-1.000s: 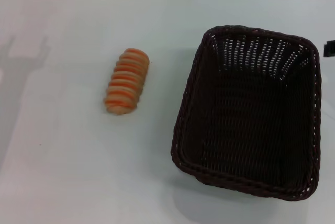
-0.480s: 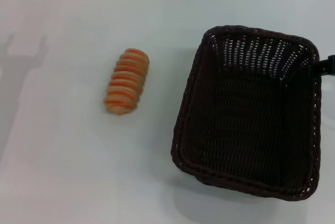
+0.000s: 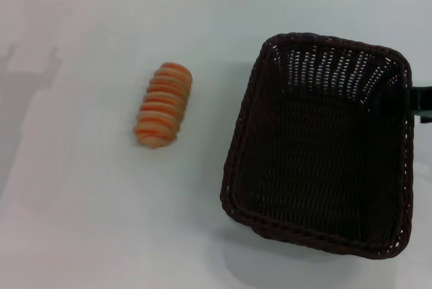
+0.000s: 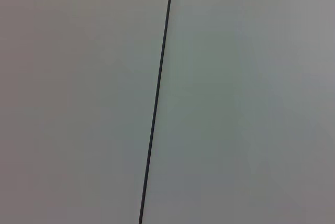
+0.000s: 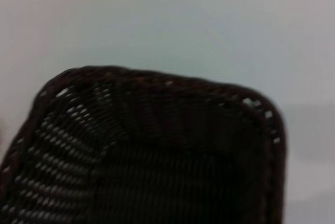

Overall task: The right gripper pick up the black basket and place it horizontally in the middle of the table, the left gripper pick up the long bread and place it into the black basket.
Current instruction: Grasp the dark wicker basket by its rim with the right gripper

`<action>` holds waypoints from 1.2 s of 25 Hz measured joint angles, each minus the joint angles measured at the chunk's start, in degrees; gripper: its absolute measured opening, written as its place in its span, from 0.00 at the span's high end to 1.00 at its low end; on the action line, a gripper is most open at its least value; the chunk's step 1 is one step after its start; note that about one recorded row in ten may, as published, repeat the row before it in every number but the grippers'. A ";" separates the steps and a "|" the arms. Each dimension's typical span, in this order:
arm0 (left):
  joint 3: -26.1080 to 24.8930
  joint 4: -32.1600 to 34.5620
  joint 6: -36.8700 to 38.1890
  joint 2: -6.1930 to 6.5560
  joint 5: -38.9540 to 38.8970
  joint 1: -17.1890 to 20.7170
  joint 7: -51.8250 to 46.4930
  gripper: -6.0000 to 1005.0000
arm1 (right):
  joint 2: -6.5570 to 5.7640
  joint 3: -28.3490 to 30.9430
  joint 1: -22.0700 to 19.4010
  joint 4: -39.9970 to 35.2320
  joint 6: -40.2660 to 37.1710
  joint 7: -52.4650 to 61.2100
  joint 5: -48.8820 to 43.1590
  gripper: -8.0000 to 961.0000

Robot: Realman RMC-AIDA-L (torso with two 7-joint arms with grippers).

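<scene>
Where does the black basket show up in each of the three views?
Head view: the black basket sits right of centre on the table, the long bread to its left, the right gripper at its right rim.
Left wrist view: not in it; only a pale surface with a dark seam.
Right wrist view: the black basket fills the lower part, one rounded end showing.
Shared landmark: the basket's braided rim.

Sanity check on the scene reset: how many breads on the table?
1. The long bread lies on the table to the left of the black basket, apart from it. The basket's visible interior is empty; no other loaf shows.
</scene>
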 joint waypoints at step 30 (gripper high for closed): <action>-0.53 0.00 0.39 -0.24 -0.19 0.20 0.45 0.16 | 0.00 -5.86 1.63 7.84 -2.51 0.43 1.14 0.15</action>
